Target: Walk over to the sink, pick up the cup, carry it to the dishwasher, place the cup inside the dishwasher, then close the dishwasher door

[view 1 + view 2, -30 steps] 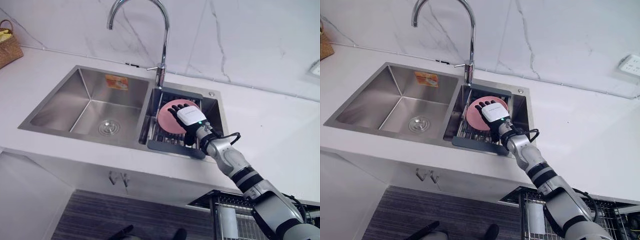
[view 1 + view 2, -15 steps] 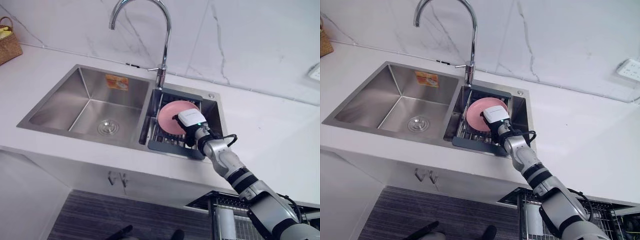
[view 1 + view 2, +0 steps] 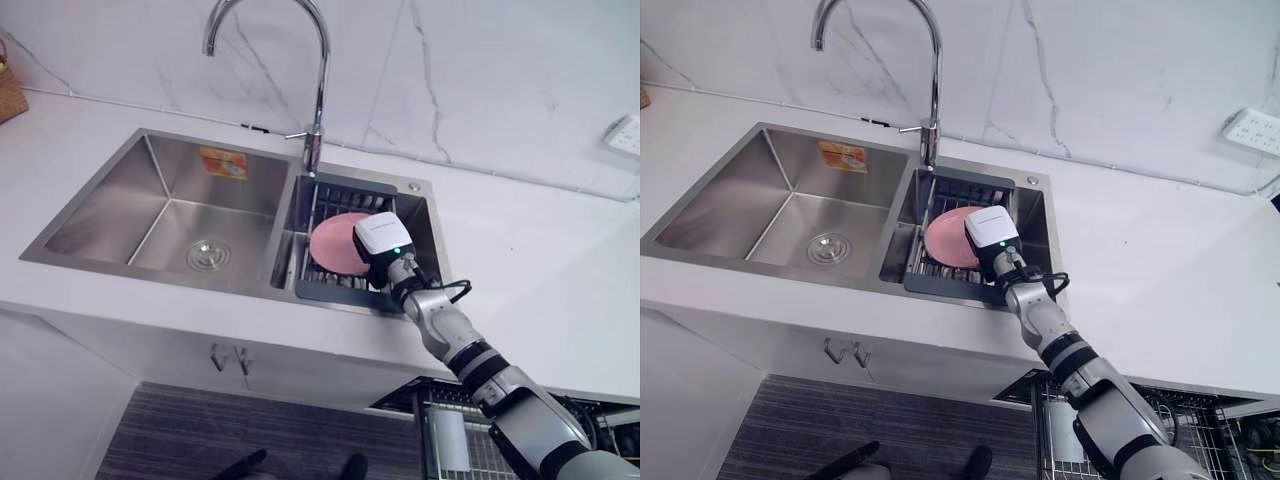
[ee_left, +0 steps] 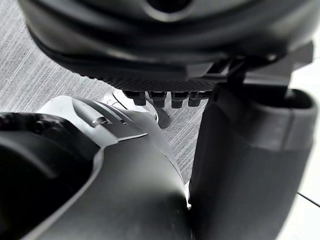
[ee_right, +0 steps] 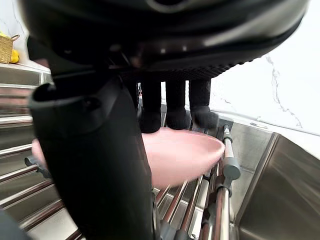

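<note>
A second ago the right hand [image 3: 383,240] hovers over the pink dish [image 3: 333,243] with its fingers spread flat. Now it has sunk lower into the small basin of the sink [image 3: 110,200], and in the head views only the pale back of the hand shows, covering the dish's 3 o'clock side. The right wrist view gives the grip: the fingers [image 5: 176,107] bend down with their tips on the dish's upper face near the rim, and the thumb [image 5: 95,165] stands against the near edge, so the hand is clamping on the dish rather than merely touching it. What the task calls a cup looks here like a shallow pink dish. It has not left the drying rack [image 3: 335,195], which fills the basin at 3 o'clock from the large basin, with the faucet [image 3: 318,100] at 12 o'clock from the dish. So the reach looks finished and the grasp is forming, while the lift, the carry and everything at the dishwasher remain to do. A wire basket [image 3: 425,430], presumably the dishwasher's, waits at 5 o'clock from the hand. The left hand [image 4: 165,50] hangs low over grey flooring, and it is open.
</note>
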Tool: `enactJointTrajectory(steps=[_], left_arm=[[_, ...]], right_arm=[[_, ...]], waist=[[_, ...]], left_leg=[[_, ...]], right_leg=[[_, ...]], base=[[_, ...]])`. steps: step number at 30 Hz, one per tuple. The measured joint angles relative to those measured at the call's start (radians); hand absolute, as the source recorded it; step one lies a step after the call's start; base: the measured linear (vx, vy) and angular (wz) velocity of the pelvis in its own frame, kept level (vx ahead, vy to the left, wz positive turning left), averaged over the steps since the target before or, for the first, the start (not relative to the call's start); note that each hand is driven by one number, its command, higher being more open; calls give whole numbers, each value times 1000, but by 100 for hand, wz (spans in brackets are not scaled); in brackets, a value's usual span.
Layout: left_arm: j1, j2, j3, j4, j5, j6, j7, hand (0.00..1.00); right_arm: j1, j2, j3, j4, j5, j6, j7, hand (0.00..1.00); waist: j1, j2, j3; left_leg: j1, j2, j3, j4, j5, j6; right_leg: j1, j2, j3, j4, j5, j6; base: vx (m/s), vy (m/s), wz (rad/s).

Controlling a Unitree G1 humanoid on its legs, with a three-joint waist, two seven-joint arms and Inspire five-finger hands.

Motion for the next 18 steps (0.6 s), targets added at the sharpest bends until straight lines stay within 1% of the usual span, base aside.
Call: enactJointTrajectory(steps=[7, 13, 16, 18], left_arm=[[0, 0, 0, 1, 0, -1, -1, 100], [0, 0, 1, 7, 0, -7, -6, 100], [0, 1, 1, 11, 0, -14, -9, 100], [1, -2, 1, 12, 0, -16, -9, 100]], right_arm=[[0, -9, -1, -1, 20, -22, -20, 0], [4, -22, -4, -4, 48, -65, -68, 0], [19, -45, -23, -29, 82, -82, -91, 0], [33, -55, -64, -52, 101, -92, -116, 0]], waist=[[-3, 3, 2], [-18, 7, 4], [-25, 14, 8], [-27, 23, 11]], left_leg=[[0, 0, 4, -1, 0, 0], [-4, -1, 11, -1, 0, 0], [-5, -1, 11, -3, 0, 0], [-4, -1, 11, -3, 0, 0]], right_leg=[[-3, 0, 3, -2, 0, 0], [-11, 0, 11, -2, 3, -3], [-13, 0, 11, -2, 3, -3], [-14, 0, 11, -2, 3, -3]], base=[[0, 0, 0], [4, 16, -3], [0, 0, 0], [37, 26, 0]])
